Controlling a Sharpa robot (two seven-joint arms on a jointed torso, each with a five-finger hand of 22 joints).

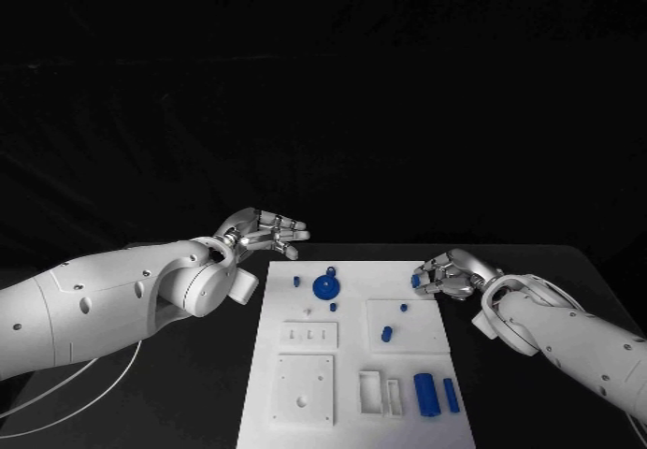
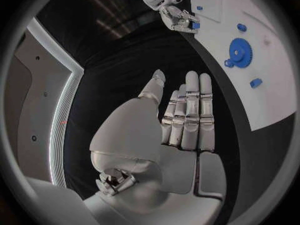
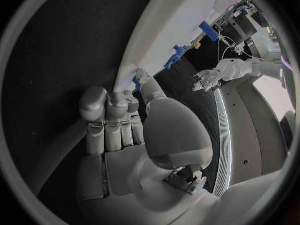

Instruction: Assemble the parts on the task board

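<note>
Black bench (image 1: pixel 202 393) in a dark room, with nothing to make out behind it but blackness. White task board (image 1: pixel 353 374) lying flat in the middle, between the two arms.

Hard to read: the recesses and raised blocks on the board's near half, white on white. Partly covered by fingertips: the small blue part (image 1: pixel 415 279) at the right robot hand (image 1: pixel 452 273).

Left robot hand (image 1: pixel 265 232) spread flat with fingers stretched out, gripping nothing, hovering just off the board's far left corner. Blue gear (image 1: pixel 326 285) just beside that robot hand, toward the robot. Right robot hand curled at the board's right edge, pinching the small blue part between thumb and fingers. Short blue peg (image 1: pixel 387 333) near that robot hand, toward the robot. Two blue cylinders (image 1: pixel 434 394) well apart from both hands, at the near end.
</note>
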